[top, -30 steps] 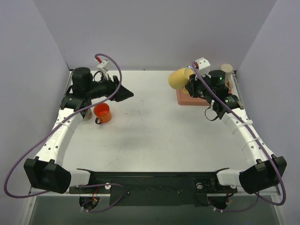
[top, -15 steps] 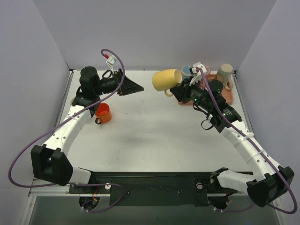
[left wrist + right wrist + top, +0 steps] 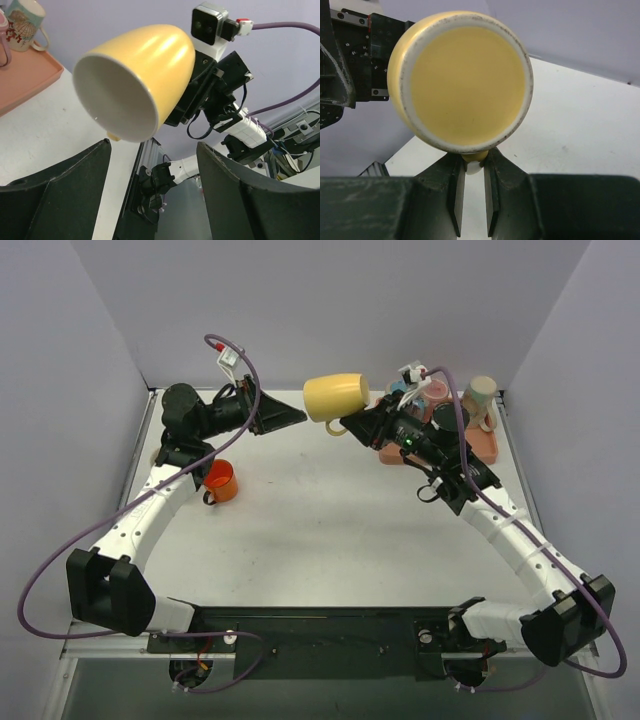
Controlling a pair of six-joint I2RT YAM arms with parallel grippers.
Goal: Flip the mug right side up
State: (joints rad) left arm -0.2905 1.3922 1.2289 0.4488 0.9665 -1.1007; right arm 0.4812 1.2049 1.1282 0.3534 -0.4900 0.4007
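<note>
A yellow mug [image 3: 337, 397] with a white inside hangs in the air over the back middle of the table, lying on its side with its mouth toward the left arm. My right gripper [image 3: 352, 424] is shut on its handle; in the right wrist view the mug's base [image 3: 467, 82] faces the camera and the handle [image 3: 474, 159] sits between the fingers. My left gripper [image 3: 297, 418] is open and empty, pointing at the mug from the left, a short gap away. The left wrist view looks into the mug's mouth [image 3: 117, 100].
A small orange mug [image 3: 220, 480] stands upright near the left arm. A pink tray [image 3: 492, 445] at the back right holds other mugs, a beige one [image 3: 482, 394] among them. A patterned mug [image 3: 24, 24] shows on the tray [image 3: 25, 80].
My right gripper has lifted the yellow mug off the tray area and carried it left toward the centre. My left gripper has risen and swung right toward it.
</note>
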